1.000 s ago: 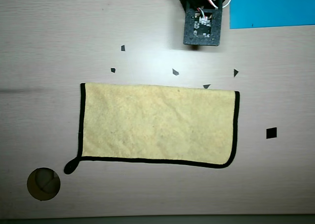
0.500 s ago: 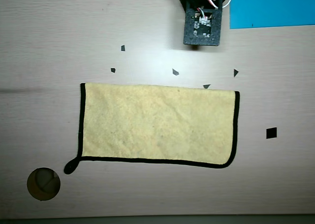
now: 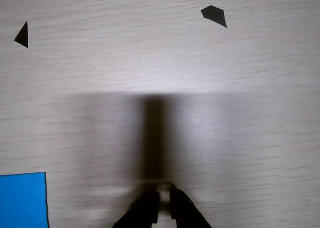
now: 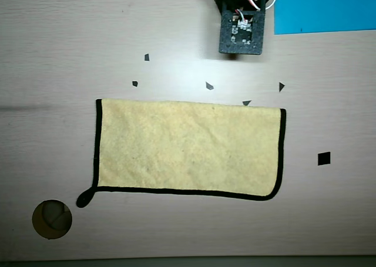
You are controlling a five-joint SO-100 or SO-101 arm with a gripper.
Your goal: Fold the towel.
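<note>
Overhead view shows the yellow towel (image 4: 188,149) lying flat in the middle of the counter (image 4: 53,56), away from the arm at the top, while wrist view shows the black fingers (image 3: 161,200) close together, holding nothing.

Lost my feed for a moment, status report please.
Gripper above bare table, holding nothing, jaws near closed. Towel lies flat, top edge without black edging, apparently folded. Nothing on it.
</note>
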